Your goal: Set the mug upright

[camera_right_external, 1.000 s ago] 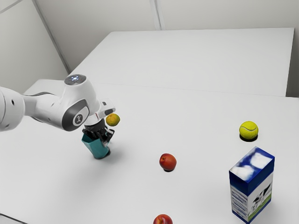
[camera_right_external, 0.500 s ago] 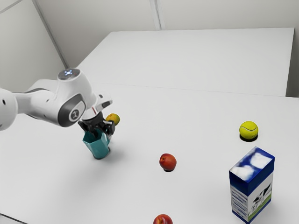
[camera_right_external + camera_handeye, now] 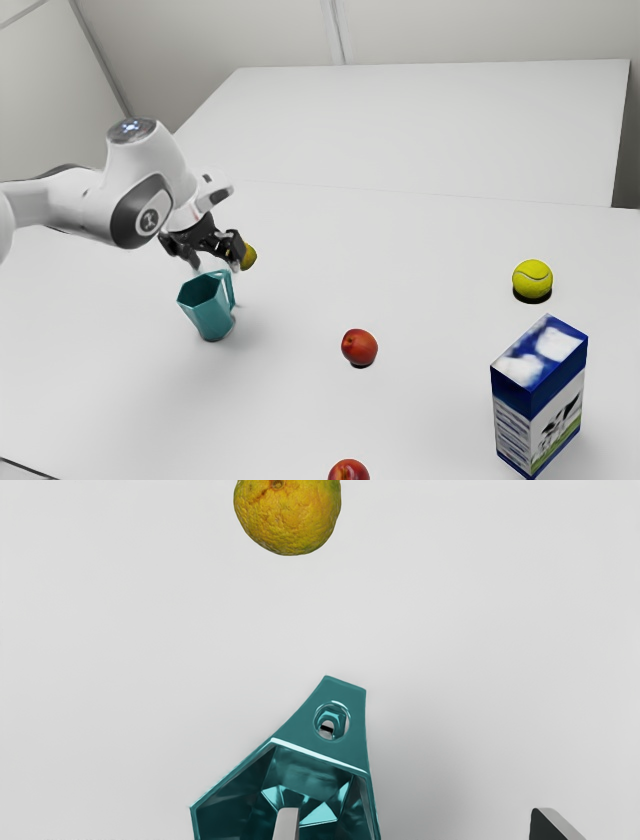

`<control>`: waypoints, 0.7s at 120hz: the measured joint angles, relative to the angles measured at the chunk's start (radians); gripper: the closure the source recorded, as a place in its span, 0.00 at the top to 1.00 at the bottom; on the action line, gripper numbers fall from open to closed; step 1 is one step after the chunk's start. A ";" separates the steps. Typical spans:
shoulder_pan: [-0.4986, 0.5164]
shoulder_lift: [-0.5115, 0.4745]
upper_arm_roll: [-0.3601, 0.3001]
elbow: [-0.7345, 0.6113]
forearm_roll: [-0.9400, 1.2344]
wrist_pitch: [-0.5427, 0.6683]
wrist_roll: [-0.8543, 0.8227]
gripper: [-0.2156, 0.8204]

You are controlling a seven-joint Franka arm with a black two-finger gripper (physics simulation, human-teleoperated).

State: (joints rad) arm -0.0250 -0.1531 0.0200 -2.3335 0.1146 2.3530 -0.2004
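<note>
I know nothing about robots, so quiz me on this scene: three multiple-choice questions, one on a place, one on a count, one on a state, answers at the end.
1. Which is nearest the milk carton?
A) the tennis ball
B) the mug
C) the gripper

2. How many red fruits are there?
A) one
B) three
C) two

3. How is the mug?
A) on its side
B) upright
C) upside down

Answers:
1: A, the exterior view shows the ball just behind the carton, the others far off.
2: C, one lies mid-table, the other at the exterior view's bottom edge.
3: B, its base is on the table, its opening faces up.
</note>
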 joint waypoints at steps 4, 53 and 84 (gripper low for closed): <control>-0.004 0.001 -0.001 0.022 -0.004 -0.022 0.000 0.69; -0.009 0.075 -0.043 0.381 -0.039 -0.386 -0.003 0.76; -0.008 0.139 -0.053 0.559 -0.042 -0.554 -0.004 0.76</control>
State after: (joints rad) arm -0.0333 -0.0136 -0.0332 -1.7748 0.0727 1.7985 -0.2040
